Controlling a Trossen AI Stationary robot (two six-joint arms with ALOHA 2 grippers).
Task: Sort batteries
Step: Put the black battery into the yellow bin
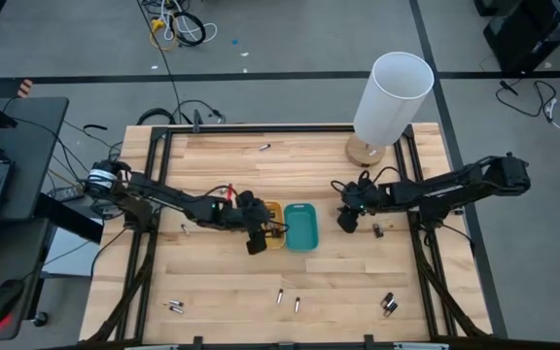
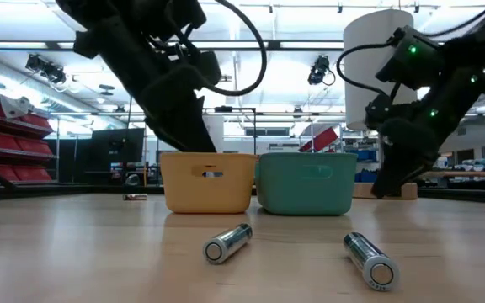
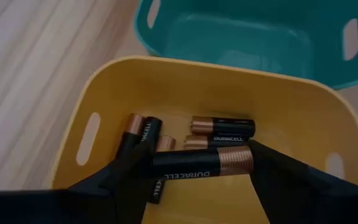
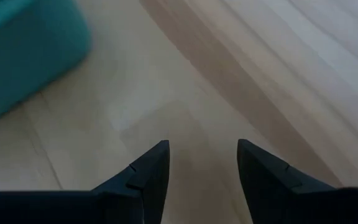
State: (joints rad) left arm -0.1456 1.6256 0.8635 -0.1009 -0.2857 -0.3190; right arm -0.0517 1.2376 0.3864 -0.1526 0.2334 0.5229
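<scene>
My left gripper (image 3: pixel 194 168) hangs over the yellow tray (image 3: pixel 278 106) and is shut on a black-and-copper battery (image 3: pixel 191 163). Several more such batteries (image 3: pixel 222 127) lie on that tray's floor. The teal tray (image 1: pixel 301 226) stands right beside the yellow one (image 1: pixel 274 226). My right gripper (image 4: pixel 202 177) is open, low over bare wood to the right of the teal tray (image 4: pixel 17 56). Loose batteries lie scattered on the table: two silvery ones (image 2: pixel 228 242) (image 2: pixel 369 257) near the front edge, and one small one (image 1: pixel 377 230) beside the right gripper (image 1: pixel 347 222). My left gripper holds the battery pinched between its two fingers, which come from above. The cell lies level across the gap, with its black end (image 3: pixel 157 165) at one finger and its copper end (image 3: pixel 241 160) at the other. It is lifted clear above the batteries in the yellow tray.
A tall white cylinder on a round wooden base (image 1: pixel 387 97) stands at the far right of the table. More batteries lie at the far edge (image 1: pixel 265 147), at the near left (image 1: pixel 175 306) and the near right (image 1: pixel 389 304). Black frame rails run along both table sides.
</scene>
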